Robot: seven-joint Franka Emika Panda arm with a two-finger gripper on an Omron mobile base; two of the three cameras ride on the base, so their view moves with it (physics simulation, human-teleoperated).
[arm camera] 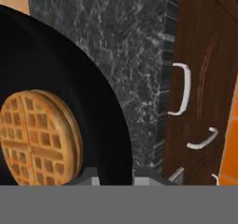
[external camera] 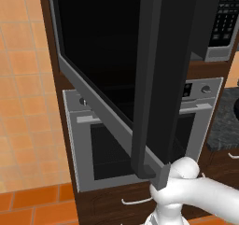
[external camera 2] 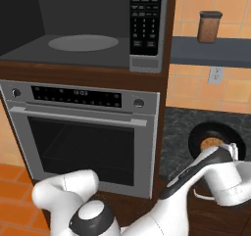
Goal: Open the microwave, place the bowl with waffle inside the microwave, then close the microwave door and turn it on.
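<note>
The microwave (external camera 2: 73, 44) stands open, its grey cavity and round turntable showing beside the black keypad (external camera 2: 145, 19). The microwave door (external camera: 105, 56), black glass in a grey frame with a tall black handle (external camera: 158, 79), is swung far out toward me. A black bowl (external camera 2: 208, 132) holding a round waffle (external camera 2: 211, 143) rests on the dark counter to the right. In the hand view my gripper (arm camera: 116, 177) straddles the rim of the bowl (arm camera: 100, 125), one fingertip inside and one outside, close against the wall. The waffle (arm camera: 39, 137) lies just left of it.
A silver oven (external camera 2: 83, 132) sits under the microwave. Dark wood cabinet fronts with white handles (arm camera: 183, 88) run below the speckled counter (arm camera: 135, 42). A brown jar (external camera 2: 209, 27) stands on the shelf above the counter. The open door juts into the room at the left.
</note>
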